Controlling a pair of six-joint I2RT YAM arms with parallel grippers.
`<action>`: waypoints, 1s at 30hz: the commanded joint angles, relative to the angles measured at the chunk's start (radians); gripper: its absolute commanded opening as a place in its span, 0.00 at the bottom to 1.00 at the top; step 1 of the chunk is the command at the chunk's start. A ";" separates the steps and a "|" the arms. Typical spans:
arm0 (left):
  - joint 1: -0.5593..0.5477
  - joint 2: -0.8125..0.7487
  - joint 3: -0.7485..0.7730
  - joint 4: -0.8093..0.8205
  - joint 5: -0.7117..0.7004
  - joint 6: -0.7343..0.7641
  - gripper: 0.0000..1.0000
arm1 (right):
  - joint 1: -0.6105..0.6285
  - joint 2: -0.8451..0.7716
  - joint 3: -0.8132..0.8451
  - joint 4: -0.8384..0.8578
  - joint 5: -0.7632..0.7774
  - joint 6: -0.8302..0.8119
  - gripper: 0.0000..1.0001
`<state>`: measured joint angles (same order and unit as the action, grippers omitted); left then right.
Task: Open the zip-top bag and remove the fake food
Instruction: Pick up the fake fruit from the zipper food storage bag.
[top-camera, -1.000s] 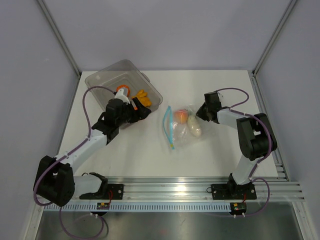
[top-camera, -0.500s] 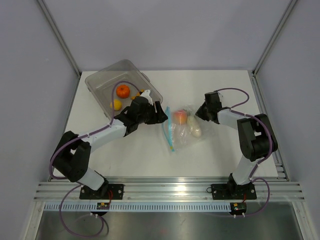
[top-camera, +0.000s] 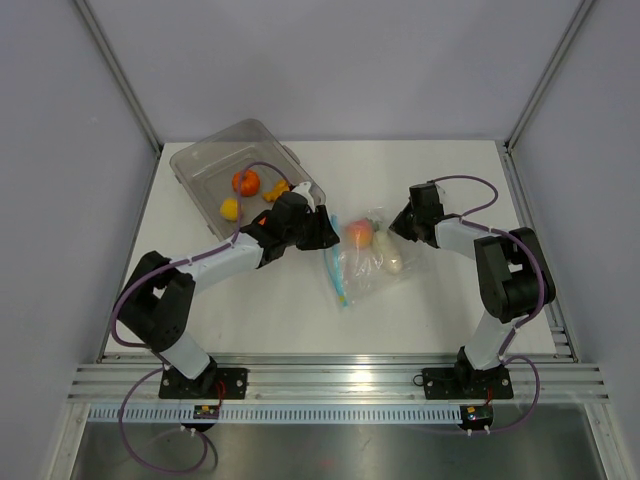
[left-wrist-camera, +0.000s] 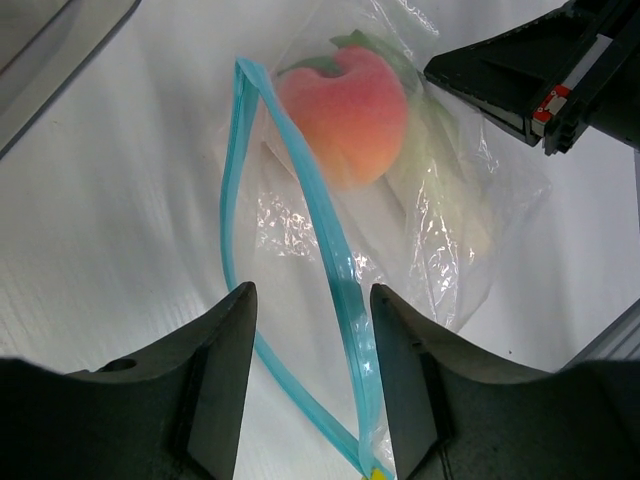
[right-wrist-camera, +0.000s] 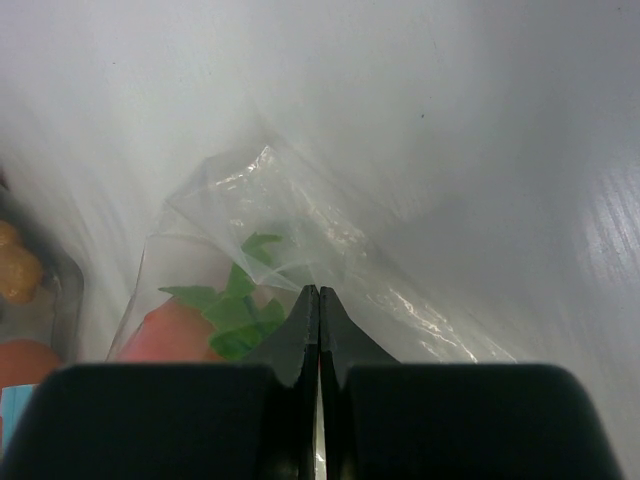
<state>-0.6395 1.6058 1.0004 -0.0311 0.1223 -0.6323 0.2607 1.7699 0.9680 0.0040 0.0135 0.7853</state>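
Note:
The zip-top bag (top-camera: 367, 262) lies mid-table, its light-blue zip strip (top-camera: 336, 268) parted into an open mouth (left-wrist-camera: 290, 230). Inside the bag are fake food pieces: a peach (top-camera: 359, 233) (left-wrist-camera: 345, 110) and a white piece (top-camera: 393, 263). My left gripper (top-camera: 325, 231) (left-wrist-camera: 310, 335) hovers open at the mouth. Both halves of the strip run between its fingers (left-wrist-camera: 225, 380), and one half lies close to the right finger. My right gripper (top-camera: 399, 228) (right-wrist-camera: 318, 297) is shut on the bag's thin plastic at the far side, beside the peach's green leaves (right-wrist-camera: 245, 300).
A rigid clear tub (top-camera: 200, 160) stands at the back left. It holds an orange fruit (top-camera: 245, 182), a yellow piece (top-camera: 230, 208) and another orange-yellow piece (top-camera: 277, 189). Grey walls close the table on three sides.
My left arm has swung from the tub over to the bag's mouth, and its fingers have drawn closer together. The right gripper has kept its pinch; the bag shifted slightly.

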 joint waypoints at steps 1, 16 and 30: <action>0.003 -0.044 0.020 0.004 -0.049 -0.013 0.51 | -0.005 -0.036 0.003 0.031 -0.010 0.011 0.00; 0.032 -0.063 0.009 -0.036 -0.090 -0.033 0.29 | -0.006 -0.041 0.003 0.028 -0.009 0.009 0.00; 0.035 0.022 -0.084 0.184 0.071 -0.131 0.17 | -0.006 -0.049 0.000 0.028 -0.007 0.009 0.00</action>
<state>-0.6083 1.6070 0.9695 -0.0204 0.1078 -0.7010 0.2607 1.7679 0.9676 0.0040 0.0132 0.7860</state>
